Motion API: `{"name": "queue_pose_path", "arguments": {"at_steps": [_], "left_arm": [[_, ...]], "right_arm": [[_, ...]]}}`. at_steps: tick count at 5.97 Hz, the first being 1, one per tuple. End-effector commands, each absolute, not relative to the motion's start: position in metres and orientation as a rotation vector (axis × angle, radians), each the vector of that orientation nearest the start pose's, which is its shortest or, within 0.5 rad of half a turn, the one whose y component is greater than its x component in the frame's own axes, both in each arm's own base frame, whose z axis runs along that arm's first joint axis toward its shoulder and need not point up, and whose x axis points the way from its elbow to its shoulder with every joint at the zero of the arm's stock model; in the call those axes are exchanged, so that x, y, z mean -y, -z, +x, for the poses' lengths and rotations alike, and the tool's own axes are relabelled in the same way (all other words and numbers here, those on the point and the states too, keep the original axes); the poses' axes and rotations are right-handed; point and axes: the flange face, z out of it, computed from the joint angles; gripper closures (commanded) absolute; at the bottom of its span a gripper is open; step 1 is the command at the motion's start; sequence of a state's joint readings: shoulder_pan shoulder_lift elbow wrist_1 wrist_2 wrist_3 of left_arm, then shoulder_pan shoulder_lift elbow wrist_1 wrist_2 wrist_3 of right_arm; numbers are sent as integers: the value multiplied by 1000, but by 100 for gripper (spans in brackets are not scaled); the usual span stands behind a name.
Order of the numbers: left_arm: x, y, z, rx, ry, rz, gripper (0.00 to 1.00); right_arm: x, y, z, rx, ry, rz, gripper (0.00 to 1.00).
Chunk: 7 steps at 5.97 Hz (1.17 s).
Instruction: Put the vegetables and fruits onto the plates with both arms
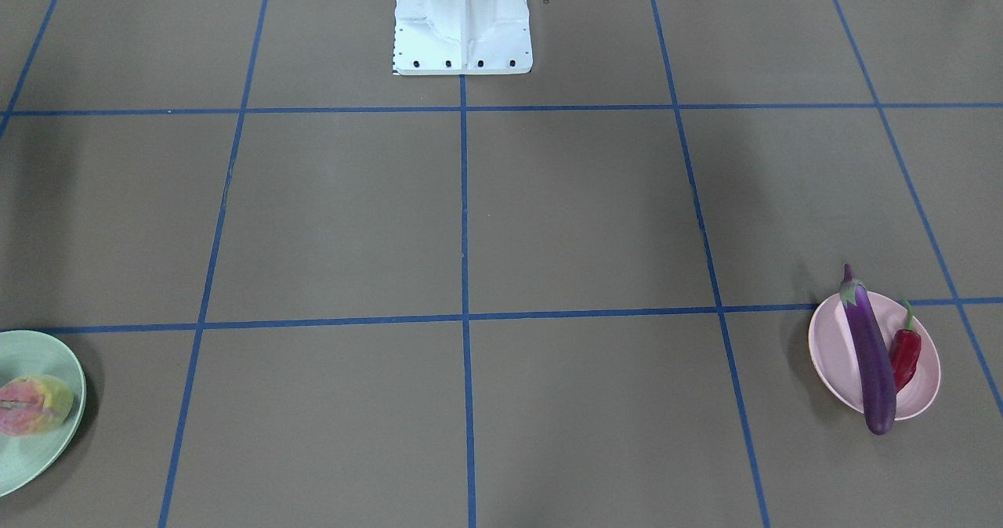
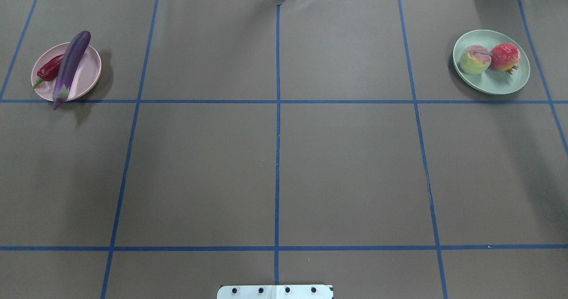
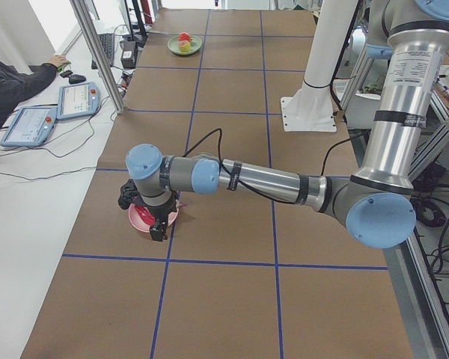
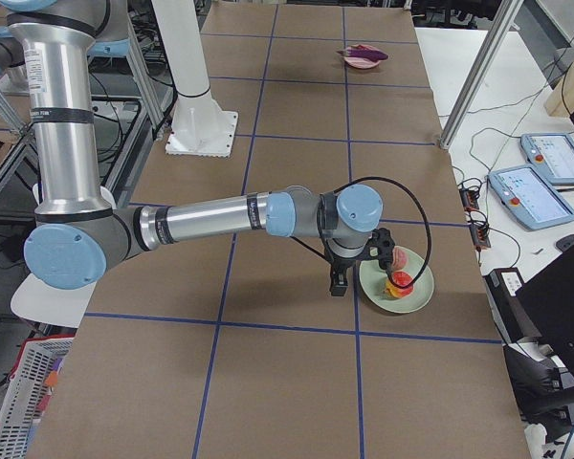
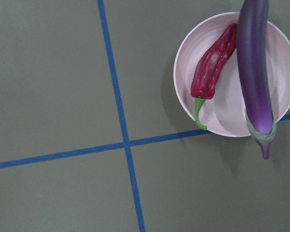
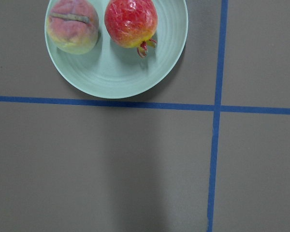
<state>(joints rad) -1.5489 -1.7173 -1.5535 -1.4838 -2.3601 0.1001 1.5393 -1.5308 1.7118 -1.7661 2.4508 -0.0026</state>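
Seemingly slick and stiff: long glossy purple eggplant, far left; we'd grip mid-length. For left gripper and right gripper, we cannot tell how open or what held.

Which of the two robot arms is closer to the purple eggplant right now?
Left. The left gripper hangs at the pink plate holding the eggplant; the right gripper is at the table's other end, by the green plate.

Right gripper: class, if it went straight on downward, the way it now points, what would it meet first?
The right gripper would probably meet bare table beside the green plate; depth is unclear.
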Motion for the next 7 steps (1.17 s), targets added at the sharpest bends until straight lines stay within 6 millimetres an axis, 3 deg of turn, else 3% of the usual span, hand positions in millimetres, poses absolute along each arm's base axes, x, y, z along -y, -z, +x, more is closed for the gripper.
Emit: {"name": "queue_pose_path", "arguments": {"at_steps": [1, 2, 3, 5, 7], "left_arm": [[540, -638, -74, -790, -90, 74, 0], [534, -645, -73, -786, -87, 63, 0], [533, -629, -76, -770, -93, 99, 0], [519, -623, -81, -682, -98, 117, 0], [518, -625, -81, -685, -95, 106, 0]], "right_arm": [[490, -605, 50, 880, -12, -63, 0], [487, -615, 57, 879, -32, -74, 0], [483, -625, 65, 878, -49, -83, 0], [472, -636, 86, 827, -21, -54, 0], [466, -637, 88, 829, -23, -53, 0]]}}
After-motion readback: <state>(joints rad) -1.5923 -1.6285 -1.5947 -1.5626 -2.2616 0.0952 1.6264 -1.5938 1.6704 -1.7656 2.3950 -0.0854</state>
